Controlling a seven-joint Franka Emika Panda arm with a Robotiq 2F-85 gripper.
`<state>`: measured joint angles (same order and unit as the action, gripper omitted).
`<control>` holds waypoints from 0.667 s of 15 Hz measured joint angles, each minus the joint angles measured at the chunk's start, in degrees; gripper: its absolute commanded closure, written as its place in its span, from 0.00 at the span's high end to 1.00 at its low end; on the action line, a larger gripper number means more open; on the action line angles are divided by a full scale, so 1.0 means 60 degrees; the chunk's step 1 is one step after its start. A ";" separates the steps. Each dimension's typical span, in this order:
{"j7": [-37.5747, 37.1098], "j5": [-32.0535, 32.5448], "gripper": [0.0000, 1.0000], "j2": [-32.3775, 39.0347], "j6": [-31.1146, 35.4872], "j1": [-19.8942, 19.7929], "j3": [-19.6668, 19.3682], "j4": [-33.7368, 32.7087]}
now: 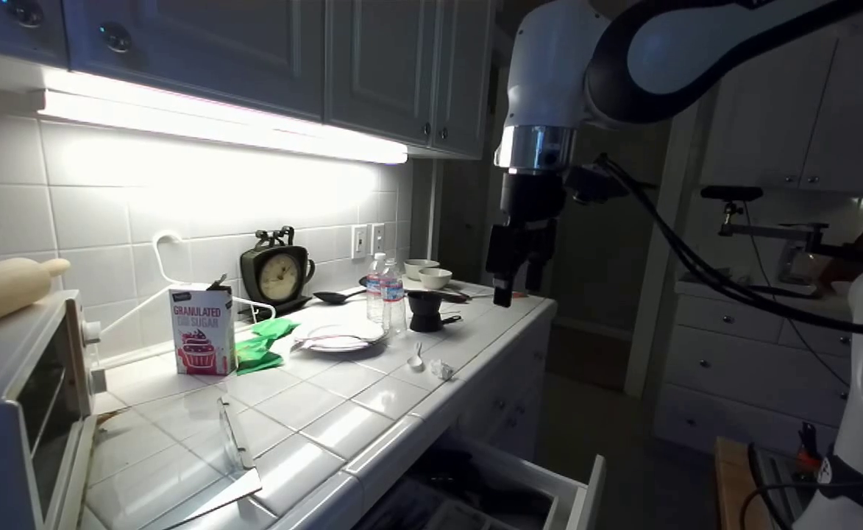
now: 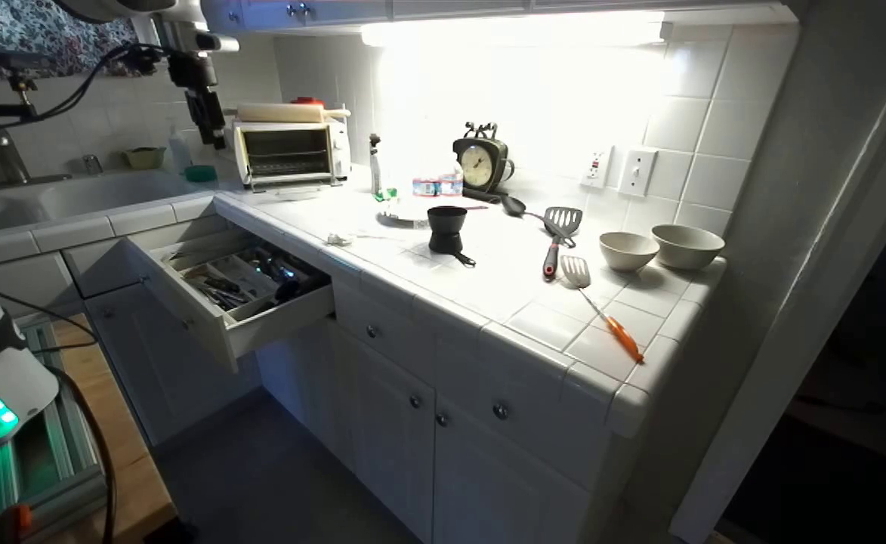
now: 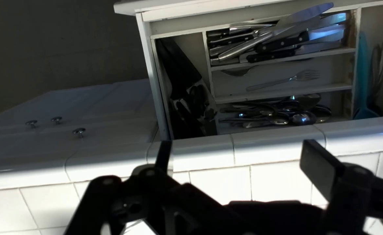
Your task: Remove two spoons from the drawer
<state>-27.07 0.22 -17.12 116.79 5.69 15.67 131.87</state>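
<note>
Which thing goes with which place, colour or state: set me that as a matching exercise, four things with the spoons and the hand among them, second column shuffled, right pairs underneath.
Things:
1. The heaped spoons
2. The rolling pin
3. The hand
4. The metal spatula's handle

Places, colours, states:
A. On top of the toaster oven
B. Orange
C. Open and holding nothing
D. Inside the drawer

Right pairs: 1-D, 2-A, 3-C, 4-B.
</note>
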 measured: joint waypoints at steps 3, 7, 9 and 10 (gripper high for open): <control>-0.0176 0.0001 1.00 0.0379 0.0299 0.0241 0.0312 0.0066; -0.0067 0.0353 1.00 0.0832 0.1717 0.0507 0.0444 0.0469; -0.0066 0.0454 1.00 0.1036 0.2149 0.0524 0.0435 0.0593; -0.0065 0.0454 1.00 0.1052 0.2148 0.0524 0.0418 0.0592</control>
<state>-27.46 2.94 -10.81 129.68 8.83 18.18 135.42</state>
